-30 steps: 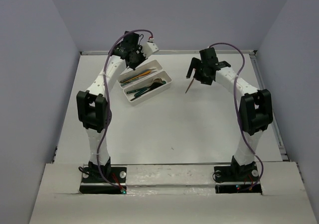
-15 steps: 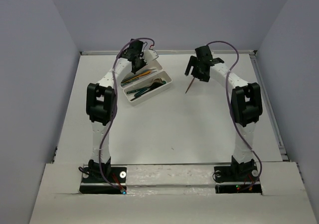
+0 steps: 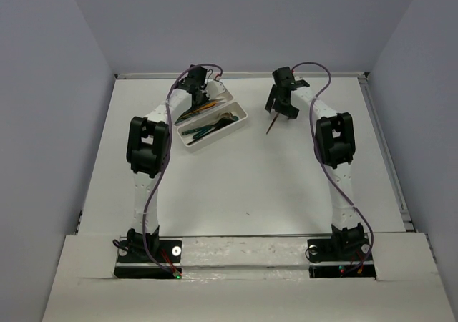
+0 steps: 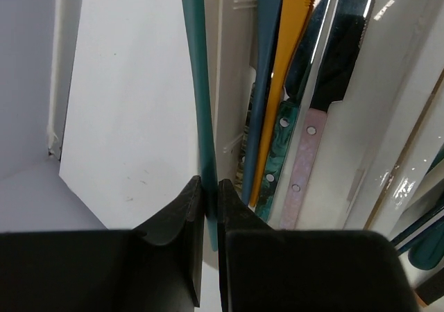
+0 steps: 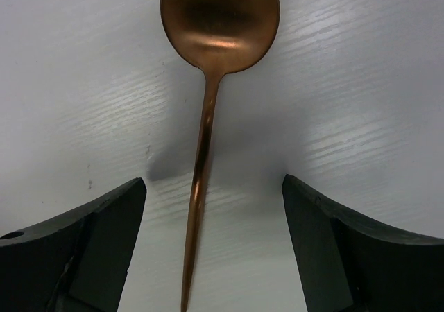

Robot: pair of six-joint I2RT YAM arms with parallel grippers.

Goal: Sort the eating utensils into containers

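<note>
Eating utensils (image 3: 207,129) mostly fill the two white trays (image 3: 218,137), yet the left hand (image 4: 210,194) is clamped on a teal utensil (image 4: 196,83) just beside a tray wall, and a copper spoon (image 5: 218,21) lies ungrasped on the surface (image 5: 361,83) between the fingers of the wide-open right hand (image 5: 211,208).
</note>
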